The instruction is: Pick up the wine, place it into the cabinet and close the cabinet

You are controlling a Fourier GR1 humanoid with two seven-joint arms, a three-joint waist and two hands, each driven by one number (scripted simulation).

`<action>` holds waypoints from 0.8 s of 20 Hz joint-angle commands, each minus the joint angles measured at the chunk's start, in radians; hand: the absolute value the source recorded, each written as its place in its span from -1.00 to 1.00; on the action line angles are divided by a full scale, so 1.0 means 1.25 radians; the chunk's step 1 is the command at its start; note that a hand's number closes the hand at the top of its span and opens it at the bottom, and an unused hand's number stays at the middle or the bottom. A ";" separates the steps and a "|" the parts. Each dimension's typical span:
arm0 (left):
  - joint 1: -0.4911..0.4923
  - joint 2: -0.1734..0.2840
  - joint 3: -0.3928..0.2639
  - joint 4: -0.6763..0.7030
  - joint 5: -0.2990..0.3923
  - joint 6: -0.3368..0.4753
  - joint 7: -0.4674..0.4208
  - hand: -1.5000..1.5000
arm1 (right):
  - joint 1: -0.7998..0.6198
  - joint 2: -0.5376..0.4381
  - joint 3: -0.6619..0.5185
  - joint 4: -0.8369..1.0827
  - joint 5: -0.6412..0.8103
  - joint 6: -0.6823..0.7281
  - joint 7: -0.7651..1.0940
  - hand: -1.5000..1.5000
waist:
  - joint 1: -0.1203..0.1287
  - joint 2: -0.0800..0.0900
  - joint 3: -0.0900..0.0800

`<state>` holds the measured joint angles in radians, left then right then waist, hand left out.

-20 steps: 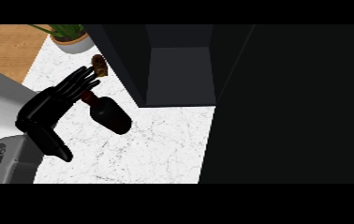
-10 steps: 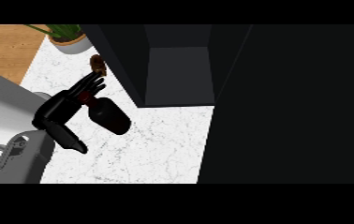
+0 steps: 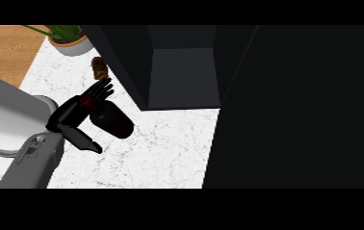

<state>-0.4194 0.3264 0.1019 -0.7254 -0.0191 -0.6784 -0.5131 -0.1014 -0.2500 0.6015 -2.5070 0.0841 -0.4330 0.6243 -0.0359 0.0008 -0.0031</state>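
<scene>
**Desk:** Now, from the left edge of the frame, what is there?

**Photographer:** A grey forearm (image 3: 32, 154) comes up from the lower left, over the white marbled counter (image 3: 163, 161). At its end is the black left hand (image 3: 71, 116), left of centre. Its fingers (image 3: 101, 88) reach toward the upper right and look fairly straight beside the bottle's neck; the thumb (image 3: 82, 140) sticks out toward the lower right. Whether the hand actually clasps the bottle cannot be told from this view.

**Desk:** And the wine itself?

**Photographer:** The wine (image 3: 112, 121) stands on the counter, just right of the palm. It is a dark bottle, its long axis running on a diagonal: the neck, with a dark red band, points to the upper left among the fingers, and the fat base points to the lower right.

**Desk:** Any label or writing?

**Photographer:** None can be read; the bottle shows only as a near-black shape.

**Desk:** Further up and to the right?

**Photographer:** In the upper left corner stands a potted plant (image 3: 68, 41) in a pale pot, by a strip of wooden surface (image 3: 18, 51). Just below and right of it sits a small brown object (image 3: 99, 68), too small to identify. Right of that is the dark cabinet (image 3: 181, 77), its inside showing at upper centre. A large black panel (image 3: 292, 108) fills the right side of the frame.
</scene>
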 commanded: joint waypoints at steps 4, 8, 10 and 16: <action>-0.002 0.002 -0.034 0.120 -0.020 -0.105 -0.101 -1.00 | 0.033 -0.053 0.003 -0.138 0.049 0.004 0.035 -1.00 | -0.003 0.000 0.000; -0.080 -0.005 -0.035 0.189 -0.013 -0.126 -0.090 -1.00 | 0.024 -0.029 0.030 -0.081 0.056 -0.017 -0.012 -1.00 | -0.011 0.004 -0.001; -0.052 -0.018 -0.050 0.184 -0.023 -0.112 -0.113 -1.00 | 0.015 -0.052 0.003 -0.142 0.050 -0.020 0.053 -1.00 | -0.007 0.001 -0.001; -0.040 -0.032 -0.082 0.202 -0.047 -0.093 -0.173 -1.00 | 0.020 -0.084 -0.010 -0.149 0.033 -0.016 0.046 -1.00 | -0.006 0.000 -0.001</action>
<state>-0.4851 0.2924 0.0241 -0.4914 -0.0591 -0.6804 -0.5900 -0.1125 -0.3125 0.5956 -2.5043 0.0783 -0.4600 0.6043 -0.0435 0.0023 -0.0040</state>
